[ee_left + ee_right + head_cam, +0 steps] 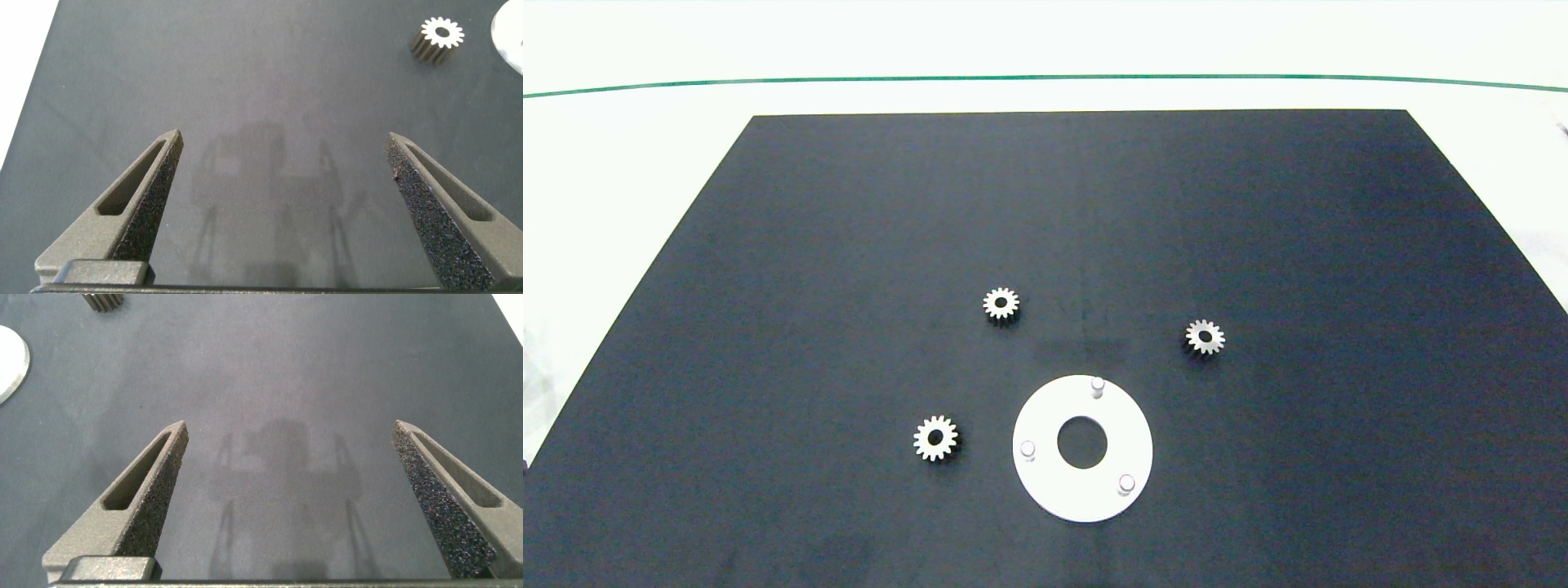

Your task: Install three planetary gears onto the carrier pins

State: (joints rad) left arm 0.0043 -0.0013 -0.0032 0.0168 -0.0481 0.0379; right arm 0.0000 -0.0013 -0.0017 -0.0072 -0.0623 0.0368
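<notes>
Head view is showing nothing installed yet: all three carrier pins (1098, 384) are standing bare on the white disc (1045, 482), which is lying on the black mat (849, 245) close to the middle of its near edge. One gear (935, 438) is lying flat just beside the disc, toward the mat's left edge. A second gear (1001, 304) is sitting farther in, toward the mat's centre. The third gear (1205, 336) is resting on the disc's other side, toward the right edge. None is touching the disc or a pin.

Neither arm is reaching into the overhead picture. The left gripper (282, 204) is hovering over bare mat with its fingers spread wide and nothing between them; one gear (441, 37) and a sliver of the disc are showing beyond it. The right gripper (290, 498) is likewise hanging released and empty over bare mat, with the disc's rim (12, 363) and part of a gear (102, 302) beyond.

Judging from this, the whole job is remaining: three pick-ups and three placements.
</notes>
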